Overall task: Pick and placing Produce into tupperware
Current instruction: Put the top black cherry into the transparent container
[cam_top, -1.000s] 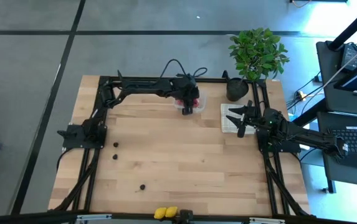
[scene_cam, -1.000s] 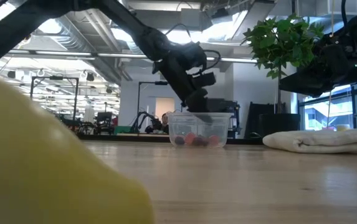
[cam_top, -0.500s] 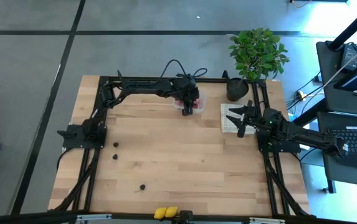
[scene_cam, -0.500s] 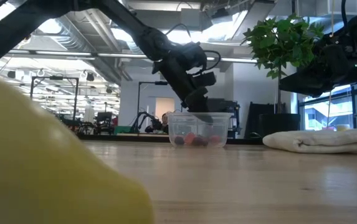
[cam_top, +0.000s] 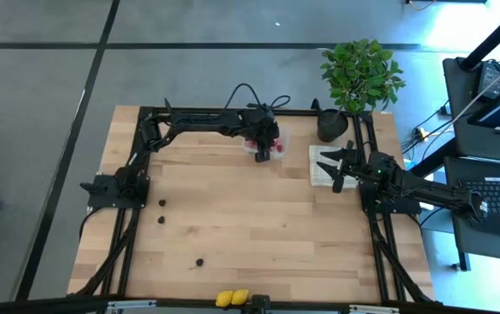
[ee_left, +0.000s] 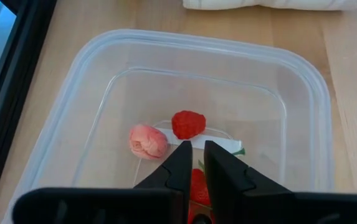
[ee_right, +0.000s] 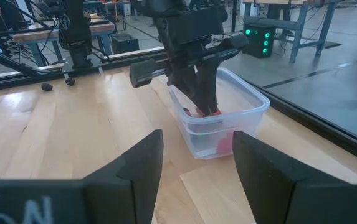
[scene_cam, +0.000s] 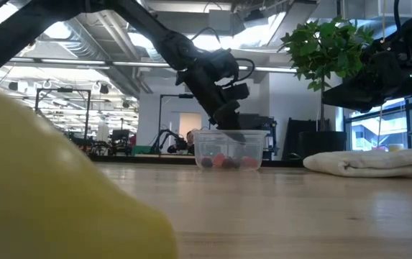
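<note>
The clear tupperware (cam_top: 277,138) stands near the table's far edge. Its floor (ee_left: 253,118) holds a red berry (ee_left: 188,124), a pink one (ee_left: 147,141) and another red one (ee_left: 197,186) below my fingers. My left gripper (ee_left: 198,149) reaches slanting down into the box, its fingers shut to a thin slit with nothing between them. Three dark round pieces (cam_top: 161,203) (cam_top: 160,220) (cam_top: 199,261) and two yellow pieces (cam_top: 232,297) lie on the table. My right gripper (ee_right: 197,140) waits open over the cloth (cam_top: 321,166).
A beige cloth (scene_cam: 371,162) lies right of the box. A potted plant (cam_top: 360,74) in a black pot (cam_top: 332,125) stands at the far right corner. Black frame rails run along the left, right and far edges. A yellow piece (scene_cam: 47,187) fills the low view's left.
</note>
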